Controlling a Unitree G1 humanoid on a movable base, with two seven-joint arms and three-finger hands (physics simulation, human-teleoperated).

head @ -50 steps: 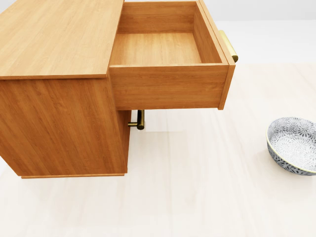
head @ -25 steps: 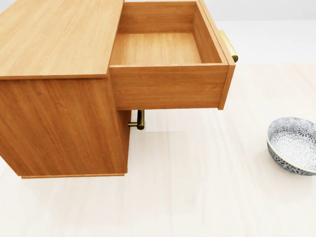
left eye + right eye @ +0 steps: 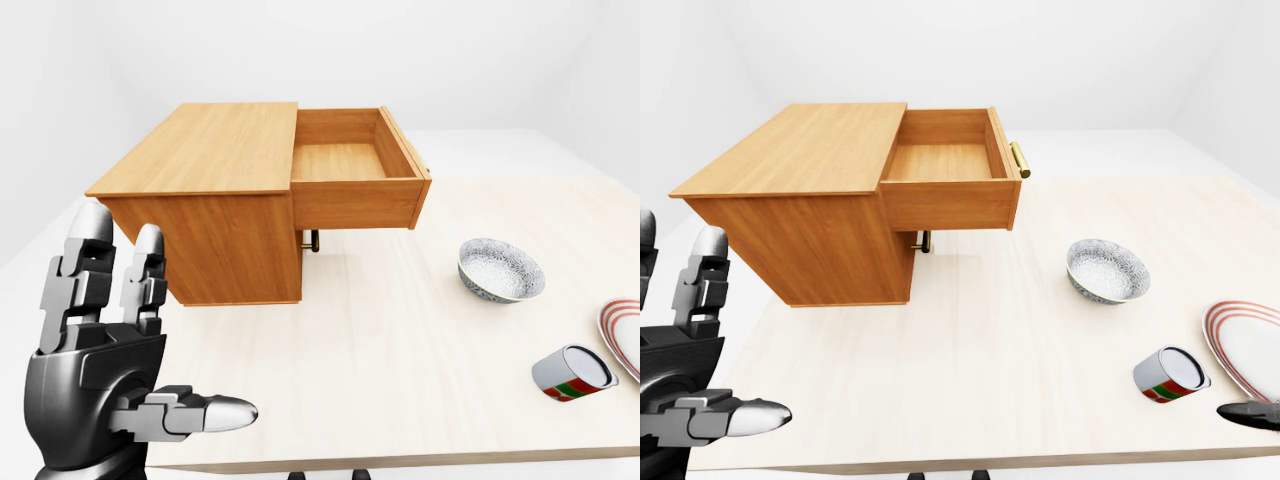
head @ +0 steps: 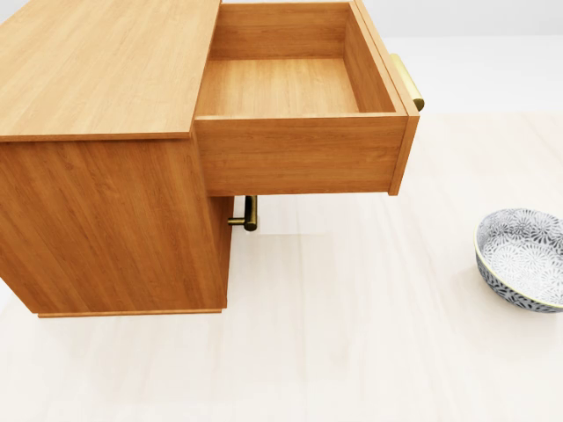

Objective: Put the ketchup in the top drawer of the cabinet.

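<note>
Left-eye view: caught the left hand (image 3: 100, 370) at lower left, held up with fingers spread wide and gripping nothing. Found the top drawer (image 3: 345, 160) pulled out of the cabinet (image 3: 200, 200) at upper centre, bare inside. Placed a red-and-green-banded mug, standing upright, at lower right on the table (image 3: 380, 360), well apart from the drawer, between a patterned bowl (image 3: 500, 270) and a striped plate (image 3: 625, 335).

Head view: looked down into the same empty drawer, brass handle (image 4: 407, 82) at its right end; showed neither hand nor the ketchup.

Right-eye view: picked up only a dark tip of the right hand (image 3: 1250, 412) at the lower right edge, near the mug; could not tell its finger spread.

Judged the drawer-opening done, with the pickup and the drop into the drawer not yet made.
</note>
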